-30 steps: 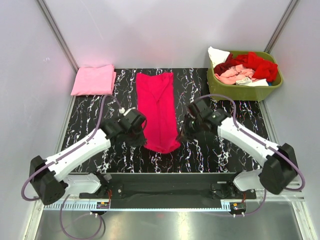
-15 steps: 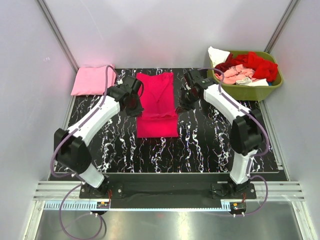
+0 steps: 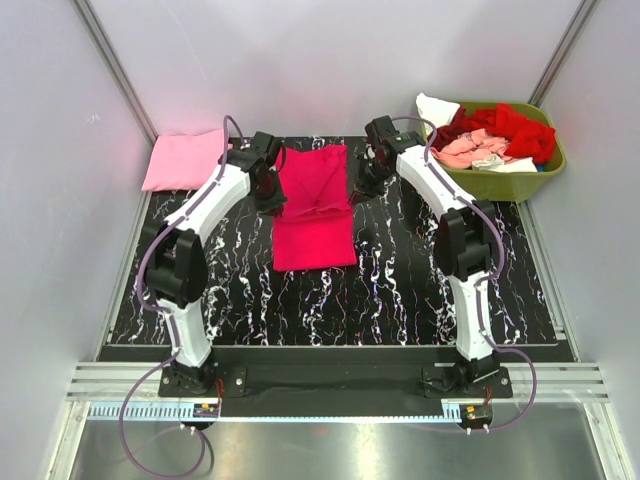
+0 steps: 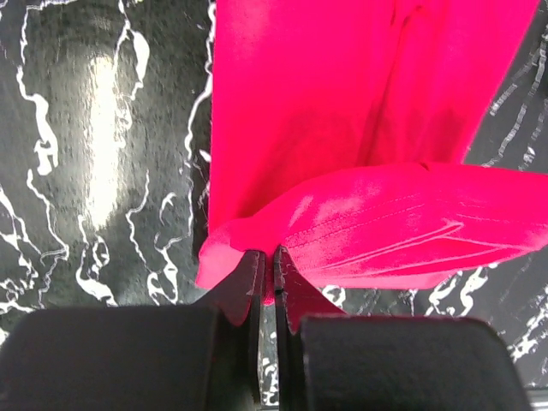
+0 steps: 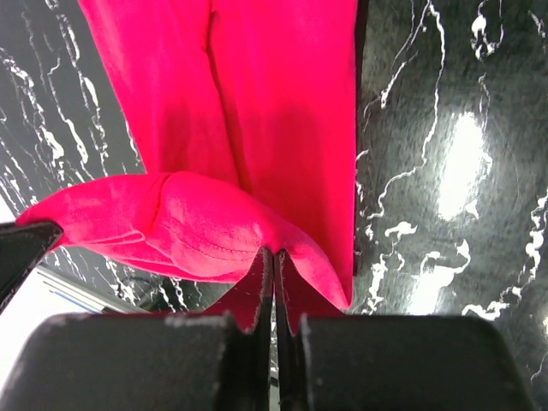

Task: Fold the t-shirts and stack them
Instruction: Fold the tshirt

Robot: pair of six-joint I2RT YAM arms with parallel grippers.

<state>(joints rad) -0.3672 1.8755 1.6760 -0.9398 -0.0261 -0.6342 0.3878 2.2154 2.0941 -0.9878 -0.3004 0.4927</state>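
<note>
A bright magenta-pink t-shirt (image 3: 314, 215) lies as a long strip in the middle of the black marbled table, its near end folded over toward the far end. My left gripper (image 3: 274, 197) is shut on the folded hem's left corner (image 4: 235, 248). My right gripper (image 3: 356, 187) is shut on its right corner (image 5: 300, 248). Both hold the hem over the shirt's far half. A folded light pink t-shirt (image 3: 185, 158) lies at the far left corner. Red, salmon and white shirts (image 3: 492, 138) fill the basket.
An olive-green plastic basket (image 3: 497, 182) stands at the far right corner of the table. Grey walls close in the left, back and right sides. Black marbled table surface (image 3: 400, 290) shows around the shirt.
Both grippers have carried the magenta shirt's near hem from the table's middle toward the far end, folding the shirt over itself and shortening it.
</note>
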